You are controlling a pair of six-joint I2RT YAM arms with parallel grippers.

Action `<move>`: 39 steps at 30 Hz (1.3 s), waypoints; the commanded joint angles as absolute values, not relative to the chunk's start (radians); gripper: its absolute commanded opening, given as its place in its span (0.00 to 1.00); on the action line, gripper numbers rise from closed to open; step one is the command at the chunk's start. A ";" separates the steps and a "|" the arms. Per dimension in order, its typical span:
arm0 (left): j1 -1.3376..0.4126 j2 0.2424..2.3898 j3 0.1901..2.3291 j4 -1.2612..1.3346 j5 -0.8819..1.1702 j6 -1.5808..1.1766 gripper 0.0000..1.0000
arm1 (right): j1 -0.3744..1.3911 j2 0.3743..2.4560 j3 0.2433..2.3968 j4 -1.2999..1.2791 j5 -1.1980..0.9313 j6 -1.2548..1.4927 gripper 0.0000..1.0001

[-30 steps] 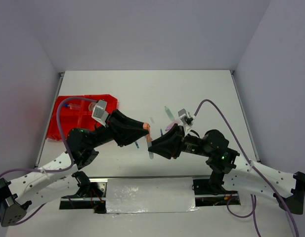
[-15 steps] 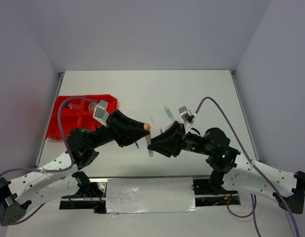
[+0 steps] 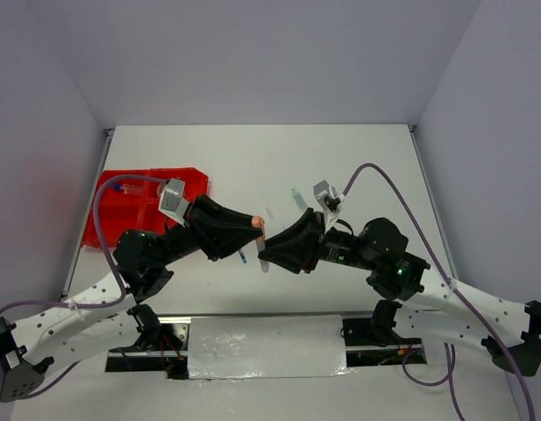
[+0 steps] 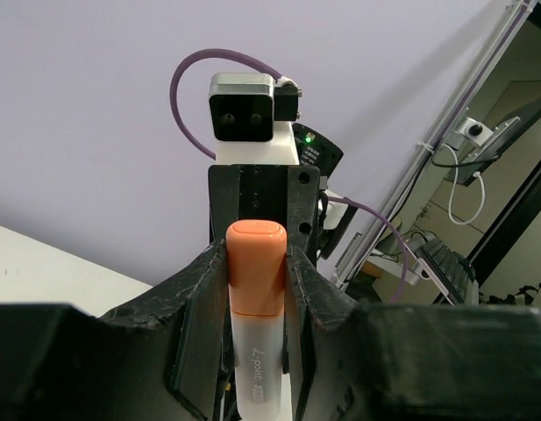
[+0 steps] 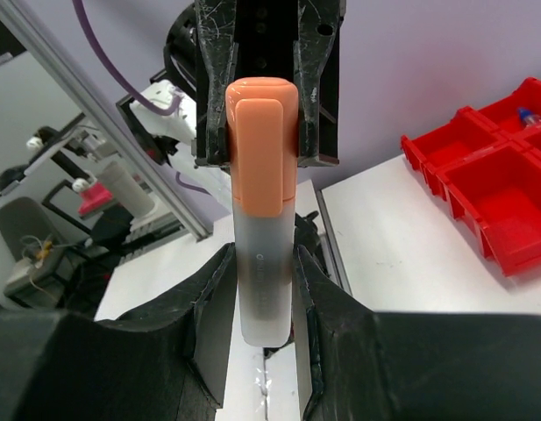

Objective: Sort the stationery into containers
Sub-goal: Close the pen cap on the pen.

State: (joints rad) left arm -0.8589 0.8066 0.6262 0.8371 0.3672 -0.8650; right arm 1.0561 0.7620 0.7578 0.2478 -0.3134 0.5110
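Observation:
An orange-capped marker [image 3: 263, 246] with a white body hangs upright in the air above the table's middle, between both grippers. My left gripper [image 3: 259, 230] is shut on its orange cap [image 4: 257, 263]. My right gripper [image 3: 267, 257] is closed around its white body [image 5: 264, 289], with the pads against both sides. In the right wrist view the left fingers [image 5: 214, 96] clamp the cap from beyond. The red tray [image 3: 121, 219] lies at the left, with a blue pen [image 3: 126, 186] in a far compartment. A corner of the tray also shows in the right wrist view [image 5: 489, 189].
A pale green marker [image 3: 296, 197] lies on the table beyond the right gripper. A thin blue pen [image 3: 242, 257] lies under the left gripper. A pinkish item [image 3: 302, 224] is hidden by the right wrist. White walls enclose the table.
The right gripper has risen a little. The marker has stayed between the two grippers.

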 commanded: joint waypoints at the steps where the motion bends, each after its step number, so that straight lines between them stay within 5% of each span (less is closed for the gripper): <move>1: -0.871 0.798 0.649 0.778 0.414 -0.809 0.40 | 1.062 0.758 0.859 0.284 -0.273 0.446 0.00; 9: -0.874 0.798 0.684 0.750 0.429 -0.796 0.64 | 1.063 0.767 0.848 0.290 -0.290 0.454 0.00; 13: -0.885 0.810 0.699 0.733 0.428 -0.782 0.63 | 1.063 0.772 0.847 0.285 -0.298 0.456 0.00; 30: -0.894 0.808 0.712 0.719 0.422 -0.764 0.00 | 1.063 0.793 0.813 0.276 -0.353 0.449 0.01; 31: -0.894 0.808 0.713 0.719 0.423 -0.764 0.00 | 1.063 0.795 0.807 0.282 -0.363 0.445 0.05; 35: -0.899 0.811 0.729 0.718 0.437 -0.761 0.00 | 1.063 0.790 0.790 0.295 -0.379 0.440 0.53; 39: -0.910 0.815 0.761 0.660 0.434 -0.732 0.00 | 1.063 0.795 0.788 0.278 -0.368 0.425 0.62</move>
State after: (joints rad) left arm -0.8982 0.8162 0.6979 0.6552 0.4229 -0.7776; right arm 1.0580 0.7952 0.7891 0.2424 -0.3496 0.4480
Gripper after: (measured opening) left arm 0.401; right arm 0.613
